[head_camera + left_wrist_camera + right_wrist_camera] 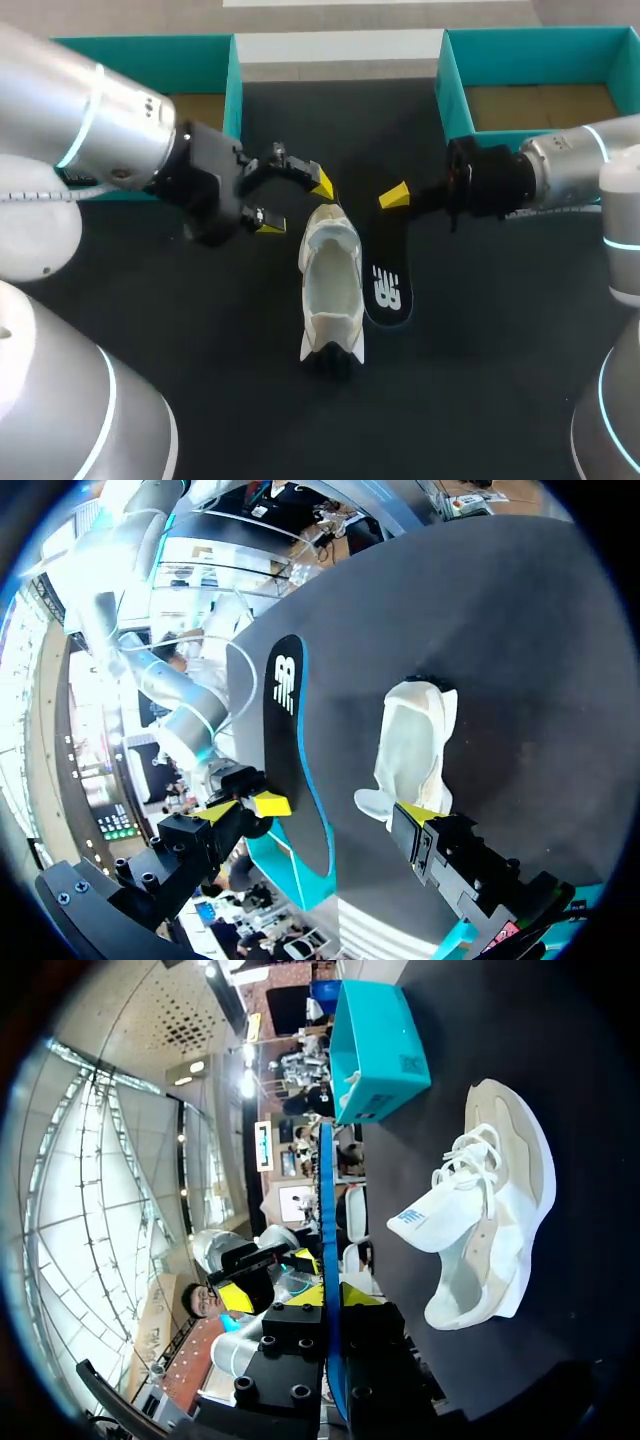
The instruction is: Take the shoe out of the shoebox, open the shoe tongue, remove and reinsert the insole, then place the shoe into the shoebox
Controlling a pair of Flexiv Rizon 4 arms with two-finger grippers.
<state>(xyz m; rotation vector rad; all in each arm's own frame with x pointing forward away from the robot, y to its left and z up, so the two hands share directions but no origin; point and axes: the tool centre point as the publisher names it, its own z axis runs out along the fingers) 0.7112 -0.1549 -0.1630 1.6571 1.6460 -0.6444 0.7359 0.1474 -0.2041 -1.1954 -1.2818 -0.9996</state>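
1. Shoebox (140, 50), teal, is set at the far left of the desk (200, 330), partly hidden by the left arm (110, 130).
2. Left jaws are held open close to the far end of the shoe (330, 290), gripping nothing.
3. Shoe, white, is laid mid-desk, outside both boxes, its tongue folded out.
4. Insole (388, 290), black, is stretched just right of the shoe, its far end clamped in the right jaws.
5. Second shoebox (455, 80) is set far right.

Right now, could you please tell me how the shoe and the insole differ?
The shoe is white and bulky; the insole is black, thin and flat. No end effector grips the shoe; the right end effector pinches the insole at one end. They sit side by side.
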